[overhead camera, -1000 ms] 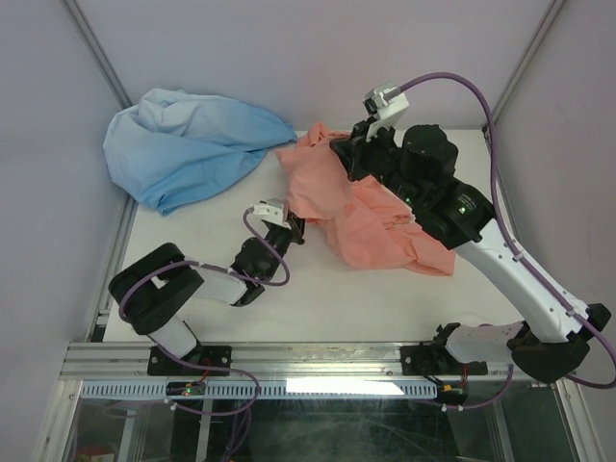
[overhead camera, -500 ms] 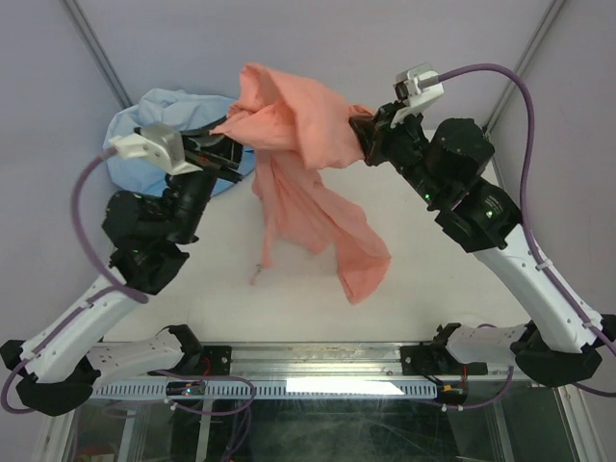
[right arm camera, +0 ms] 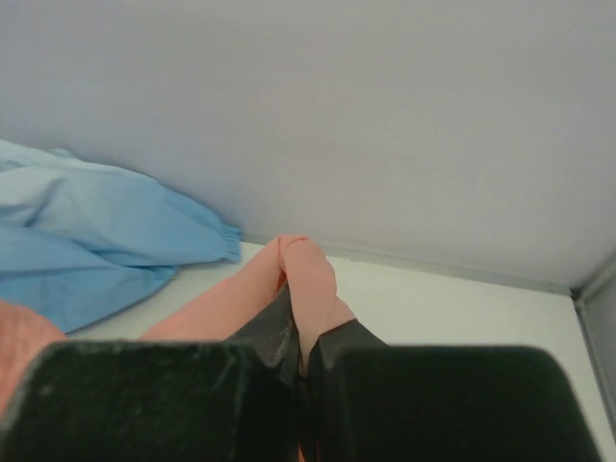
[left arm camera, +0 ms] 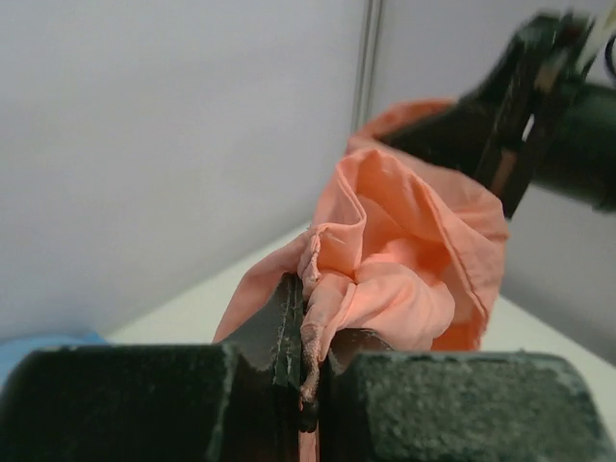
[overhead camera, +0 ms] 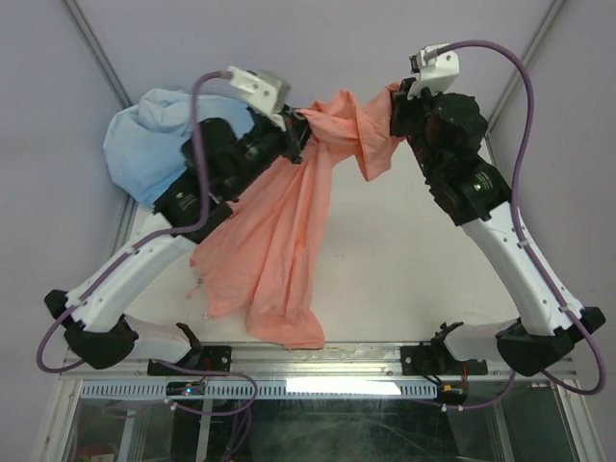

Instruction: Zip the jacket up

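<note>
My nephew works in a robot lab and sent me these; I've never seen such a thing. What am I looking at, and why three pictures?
Two robot arms are bolted to the near edge of a white table: the left arm and the right arm. The wide picture comes from a fixed camera above and behind them. The left claw and the right claw are both shut on a salmon-pink jacket, holding it up so most of it hangs over the table. The other two pictures come from a camera on each wrist, looking past its own claw at the pinched cloth. A light blue garment lies bunched at the far left. The aim is to zip the jacket; its zip is not visible here.
</note>
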You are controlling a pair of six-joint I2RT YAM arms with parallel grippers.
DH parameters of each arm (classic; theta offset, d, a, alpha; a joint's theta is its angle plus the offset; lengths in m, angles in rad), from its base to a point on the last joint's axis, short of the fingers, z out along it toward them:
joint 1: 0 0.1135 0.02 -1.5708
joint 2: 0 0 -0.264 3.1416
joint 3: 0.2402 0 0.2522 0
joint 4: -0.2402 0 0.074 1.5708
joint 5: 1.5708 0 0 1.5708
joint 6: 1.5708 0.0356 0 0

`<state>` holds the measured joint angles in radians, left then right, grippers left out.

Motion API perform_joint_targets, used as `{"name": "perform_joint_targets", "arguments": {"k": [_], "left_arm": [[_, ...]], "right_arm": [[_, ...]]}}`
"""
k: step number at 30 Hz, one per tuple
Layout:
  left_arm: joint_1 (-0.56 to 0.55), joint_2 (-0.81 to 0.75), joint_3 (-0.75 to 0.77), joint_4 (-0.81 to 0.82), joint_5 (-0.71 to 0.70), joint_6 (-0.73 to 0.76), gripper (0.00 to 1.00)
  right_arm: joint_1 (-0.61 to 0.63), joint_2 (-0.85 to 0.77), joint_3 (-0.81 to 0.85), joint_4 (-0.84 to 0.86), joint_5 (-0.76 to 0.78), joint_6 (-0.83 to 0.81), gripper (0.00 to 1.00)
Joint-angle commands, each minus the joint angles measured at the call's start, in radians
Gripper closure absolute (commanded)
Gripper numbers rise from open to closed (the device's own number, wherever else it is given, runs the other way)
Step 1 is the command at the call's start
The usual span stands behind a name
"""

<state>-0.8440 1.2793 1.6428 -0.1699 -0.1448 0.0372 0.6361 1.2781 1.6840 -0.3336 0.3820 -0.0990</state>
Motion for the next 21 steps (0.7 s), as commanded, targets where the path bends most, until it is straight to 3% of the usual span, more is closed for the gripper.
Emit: {"name": "perform_joint_targets", "arguments": {"k": [1,5,7,9,11,14,18,21], "left_arm": [[0.079,0.161,0.048,-0.059,0.090,-0.110,1.00],[0.185,0.367,0.153,-0.058,0.244,-0.183,0.93],[0.213,0.459,0.219,-0.063,0.287,-0.205,0.73],[0.239,0.526,0.264,-0.079,0.334,-0.233,0.65],[0.265,0.553,0.292,-0.090,0.377,-0.263,0.49],[0.293,0.528,0.207,-0.091,0.382,-0.279,0.42],[0.323,0.421,-0.002,-0.088,0.355,-0.307,0.32],[0.331,0.320,-0.192,-0.060,0.309,-0.350,0.30]], "right_arm": [[-0.191,0.095,-0.021,0.014,-0.072,0.080,1.00],[-0.296,0.232,0.014,-0.004,-0.158,0.126,0.98],[-0.322,0.304,0.049,-0.045,-0.188,0.139,0.84],[-0.332,0.358,0.080,-0.109,-0.196,0.145,0.67],[-0.332,0.372,0.072,-0.160,-0.216,0.152,0.55],[-0.331,0.326,-0.011,-0.204,-0.230,0.179,0.36],[-0.307,0.202,-0.214,-0.216,-0.313,0.224,0.29],[-0.241,0.126,-0.358,-0.208,-0.369,0.272,0.26]]}}
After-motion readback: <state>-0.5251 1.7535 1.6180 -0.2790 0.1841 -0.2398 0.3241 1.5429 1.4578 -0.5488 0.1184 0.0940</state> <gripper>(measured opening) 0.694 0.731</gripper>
